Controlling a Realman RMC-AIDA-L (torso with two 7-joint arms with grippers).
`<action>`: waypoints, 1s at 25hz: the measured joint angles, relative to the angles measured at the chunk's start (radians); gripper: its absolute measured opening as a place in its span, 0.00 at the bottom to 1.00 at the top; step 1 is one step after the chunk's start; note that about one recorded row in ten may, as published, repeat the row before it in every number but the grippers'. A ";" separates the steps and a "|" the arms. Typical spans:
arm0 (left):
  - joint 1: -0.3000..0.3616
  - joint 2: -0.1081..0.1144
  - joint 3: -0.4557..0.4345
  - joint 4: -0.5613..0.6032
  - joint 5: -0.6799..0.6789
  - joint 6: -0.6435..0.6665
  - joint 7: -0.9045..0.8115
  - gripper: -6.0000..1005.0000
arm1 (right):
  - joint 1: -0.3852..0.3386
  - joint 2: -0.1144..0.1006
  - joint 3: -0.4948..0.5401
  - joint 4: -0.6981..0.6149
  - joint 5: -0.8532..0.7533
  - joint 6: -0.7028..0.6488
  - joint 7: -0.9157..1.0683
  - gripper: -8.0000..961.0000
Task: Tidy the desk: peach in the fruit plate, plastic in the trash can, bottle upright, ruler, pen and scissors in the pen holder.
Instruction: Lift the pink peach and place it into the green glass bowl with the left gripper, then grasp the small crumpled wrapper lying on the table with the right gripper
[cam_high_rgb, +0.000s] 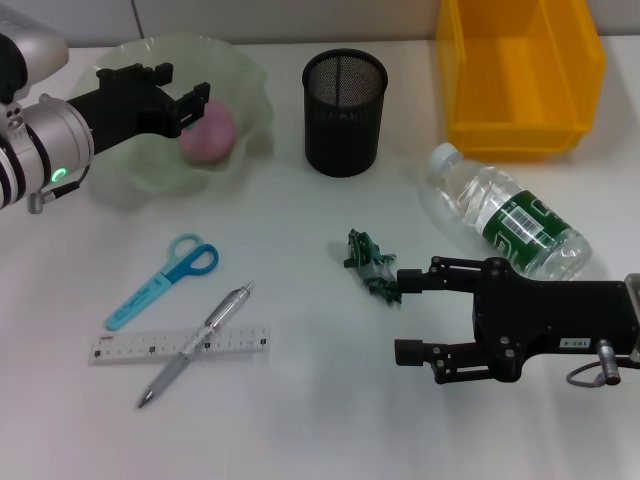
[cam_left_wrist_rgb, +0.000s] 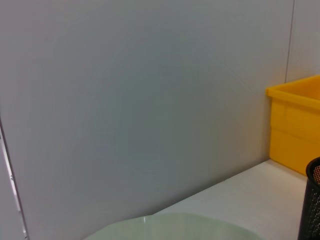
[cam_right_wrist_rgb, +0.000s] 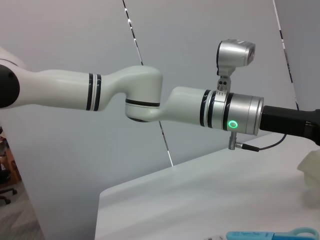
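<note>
The right gripper (cam_high_rgb: 402, 318) hovers low with jaws spread wide and empty, the crumpled green plastic wrapper (cam_high_rgb: 370, 262) on the table below the farther jaw's tip rather than lying between them. Closing now would only pinch air. The left gripper (cam_high_rgb: 183, 92), jaws released, hangs over the pale green wavy fruit plate (cam_high_rgb: 140, 170), where the pink peach (cam_high_rgb: 209, 131) lies just beyond them.

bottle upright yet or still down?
Down. The bottle lies on its side on the desk, cap toward the pen holder, beside the yellow bin.

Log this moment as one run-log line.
left tool: open over fruit plate | peach: in plate | right tool: open by plastic | bottle: lying
</note>
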 joint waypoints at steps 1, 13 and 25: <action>0.002 0.000 0.000 0.004 -0.001 0.011 0.000 0.37 | -0.001 0.000 0.000 0.000 0.000 0.000 0.000 0.84; 0.084 0.037 -0.027 0.127 0.005 0.737 0.011 0.53 | -0.031 -0.003 0.012 0.014 0.007 -0.012 -0.014 0.84; 0.141 0.070 -0.067 0.068 0.073 0.956 0.005 0.52 | -0.041 -0.003 0.014 0.022 0.012 -0.012 -0.016 0.84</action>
